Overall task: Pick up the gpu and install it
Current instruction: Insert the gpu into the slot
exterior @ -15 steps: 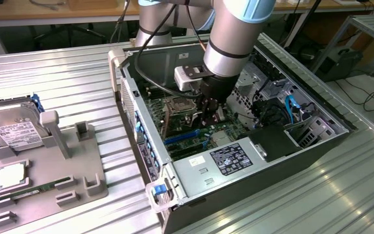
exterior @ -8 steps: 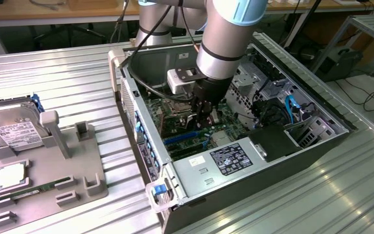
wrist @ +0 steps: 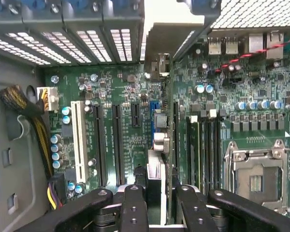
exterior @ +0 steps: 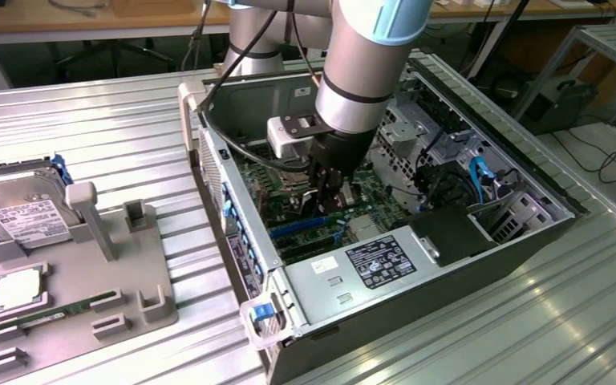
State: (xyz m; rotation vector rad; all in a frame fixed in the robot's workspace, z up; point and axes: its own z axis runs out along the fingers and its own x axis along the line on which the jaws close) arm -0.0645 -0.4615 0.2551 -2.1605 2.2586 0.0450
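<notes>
Nearest the exterior camera, a blue latch (exterior: pixel 264 310) is seen on the corner of the open computer case (exterior: pixel 319 337), which is laid on its side on the ribbed metal table (exterior: pixel 94 136). Just behind that corner, a silver power supply (exterior: pixel 367 269) with a dark label is mounted. Over the green motherboard (exterior: pixel 286 210) the arm's gripper (exterior: pixel 327 200) is lowered into the case, and a thin dark card, the gpu (exterior: pixel 332 192), is gripped edge-on between the jaws, above the blue slot (exterior: pixel 292 228). Whether the card is seated cannot be told. On the exterior view's left, a grey fixture tray (exterior: pixel 67 309) is placed on the table; a silver hard drive (exterior: pixel 19 212) and a narrow green memory stick (exterior: pixel 57 314) are carried by it.

From the wrist camera, the black fingers (wrist: pixel 135 212) are seen closed narrowly on the gpu (wrist: pixel 157 164), which is held upright and edge-on, its pale bracket (wrist: pixel 162 48) standing at the case's rear wall. A white slot (wrist: pixel 79 140) and long black slots are seen beside the card, and the metal processor socket (wrist: pixel 253 174) is seen on its other side.
</notes>
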